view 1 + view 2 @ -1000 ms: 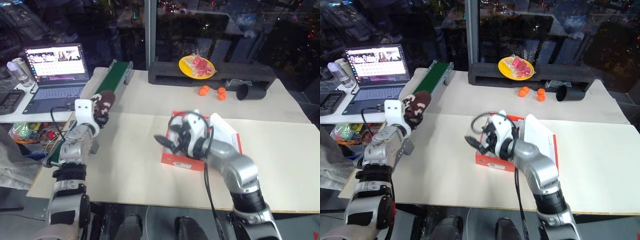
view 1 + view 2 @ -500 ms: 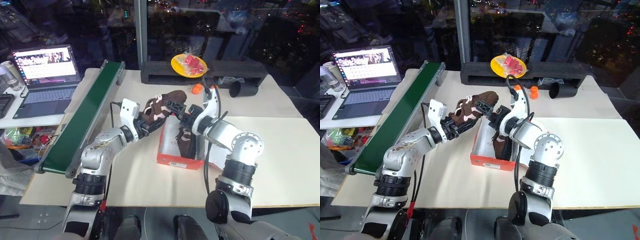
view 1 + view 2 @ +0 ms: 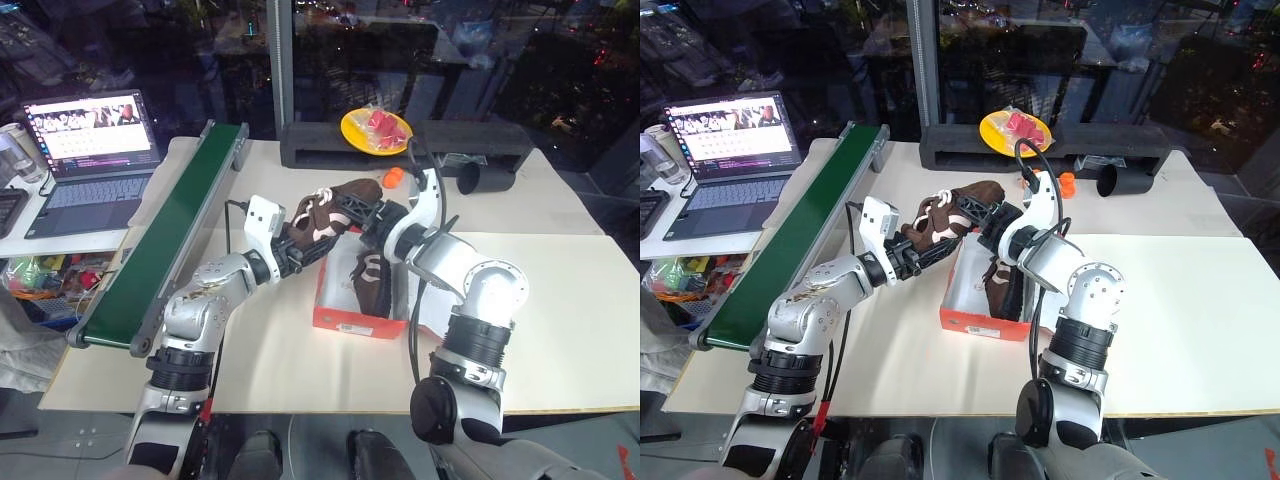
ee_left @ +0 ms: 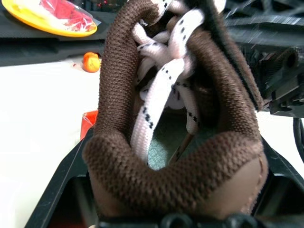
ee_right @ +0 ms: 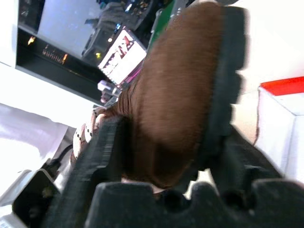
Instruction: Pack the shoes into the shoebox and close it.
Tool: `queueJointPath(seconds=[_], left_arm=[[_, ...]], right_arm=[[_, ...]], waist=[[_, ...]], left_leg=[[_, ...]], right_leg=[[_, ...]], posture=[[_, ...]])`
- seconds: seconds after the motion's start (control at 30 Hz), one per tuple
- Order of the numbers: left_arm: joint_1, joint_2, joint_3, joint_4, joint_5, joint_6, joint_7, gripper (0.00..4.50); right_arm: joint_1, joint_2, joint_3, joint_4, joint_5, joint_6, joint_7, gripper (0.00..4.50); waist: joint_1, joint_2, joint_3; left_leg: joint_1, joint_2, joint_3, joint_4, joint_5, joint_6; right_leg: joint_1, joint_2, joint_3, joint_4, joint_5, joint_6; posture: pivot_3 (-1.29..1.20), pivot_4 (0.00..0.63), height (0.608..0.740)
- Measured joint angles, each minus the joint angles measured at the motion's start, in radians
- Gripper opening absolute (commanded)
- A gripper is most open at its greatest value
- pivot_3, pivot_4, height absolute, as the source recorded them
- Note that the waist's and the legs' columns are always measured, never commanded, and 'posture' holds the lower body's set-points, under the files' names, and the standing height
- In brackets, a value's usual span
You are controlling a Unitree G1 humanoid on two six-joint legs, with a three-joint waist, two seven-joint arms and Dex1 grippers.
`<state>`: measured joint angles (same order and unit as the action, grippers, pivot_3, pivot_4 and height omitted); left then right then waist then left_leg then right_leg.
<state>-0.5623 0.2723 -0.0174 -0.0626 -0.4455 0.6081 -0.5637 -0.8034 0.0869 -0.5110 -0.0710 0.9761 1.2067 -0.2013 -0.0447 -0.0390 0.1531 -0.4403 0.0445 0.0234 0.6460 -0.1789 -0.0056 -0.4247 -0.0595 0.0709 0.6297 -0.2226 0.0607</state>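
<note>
Over shoebox (image 3: 345, 318) | both tools now clamp one shoe (image 3: 335, 208) | handover, previously left only

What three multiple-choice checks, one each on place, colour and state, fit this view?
1. The lying shoe is: A in the box; B on the belt; C on the laptop.
2. The plate is: A blue; B yellow; C white.
3. The left gripper is: A open and empty; B shut on the plate; C shut on the lifted shoe.
Answers: 1 A, it rests between the box's white inner walls. 2 B, its rim shows yellow around the red contents. 3 C, the left wrist view shows the shoe's heel clamped between its fingers.
</note>
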Motion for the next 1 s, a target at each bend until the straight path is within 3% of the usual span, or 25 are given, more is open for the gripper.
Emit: queueJointPath(seconds=[0.07,0.2,0.33,0.57,0.83,1.0], left_arm=[[0.0,0.0,-0.001,-0.002,0.006,-0.003,0.0,3.34],[0.005,0.001,-0.005,-0.001,0.026,-0.022,0.002,4.46],[0.029,0.006,-0.03,-0.002,0.045,-0.039,-0.017,4.46],[0.075,0.106,-0.086,0.005,0.091,-0.046,-0.105,4.46],[0.079,0.134,-0.086,0.037,0.112,-0.087,-0.147,4.46],[0.094,0.121,-0.09,0.043,0.128,-0.088,-0.144,4.46]], right_arm=[[0.0,0.0,0.005,0.0,0.0,-0.006,-0.005,0.87],[0.002,0.0,0.021,-0.003,0.01,-0.025,-0.008,0.82],[0.008,-0.001,0.031,-0.003,0.019,-0.043,-0.026,0.82],[-0.023,-0.092,0.051,0.025,-0.027,-0.074,-0.083,0.82],[-0.093,-0.211,0.01,0.047,0.028,0.267,-0.195,0.82],[-0.062,-0.33,0.122,0.041,0.03,0.385,-0.17,0.82]], waist=[[0.0,0.0,0.0],[0.0,0.0,0.0],[0.0,0.0,0.0],[0.0,0.001,0.001],[0.002,0.001,0.001],[0.002,0.002,0.001]], left_leg=[[0.0,0.0,0.0,0.0,0.0,0.0],[0.0,0.0,0.0,0.0,0.0,0.0],[0.0,0.0,0.0,0.0,0.0,0.0],[0.0,0.0,0.0,0.0,0.0,0.0],[-0.001,0.0,0.0,-0.001,0.0,0.0],[-0.001,0.0,0.0,-0.001,0.0,0.0]], right_leg=[[0.0,0.0,0.0,0.0,0.0,0.0],[0.0,0.0,0.0,0.0,0.0,0.0],[0.0,0.0,0.0,0.0,0.0,0.0],[-0.001,0.0,0.0,-0.001,0.0,0.0],[0.0,0.0,0.0,-0.002,-0.001,-0.001],[0.0,0.0,0.0,-0.002,-0.001,-0.001]], posture=[[0.0,0.15,0.728],[0.0,0.15,0.728],[0.0,0.15,0.728],[0.0,0.15,0.728],[0.0,0.15,0.728],[0.0,0.15,0.728]])
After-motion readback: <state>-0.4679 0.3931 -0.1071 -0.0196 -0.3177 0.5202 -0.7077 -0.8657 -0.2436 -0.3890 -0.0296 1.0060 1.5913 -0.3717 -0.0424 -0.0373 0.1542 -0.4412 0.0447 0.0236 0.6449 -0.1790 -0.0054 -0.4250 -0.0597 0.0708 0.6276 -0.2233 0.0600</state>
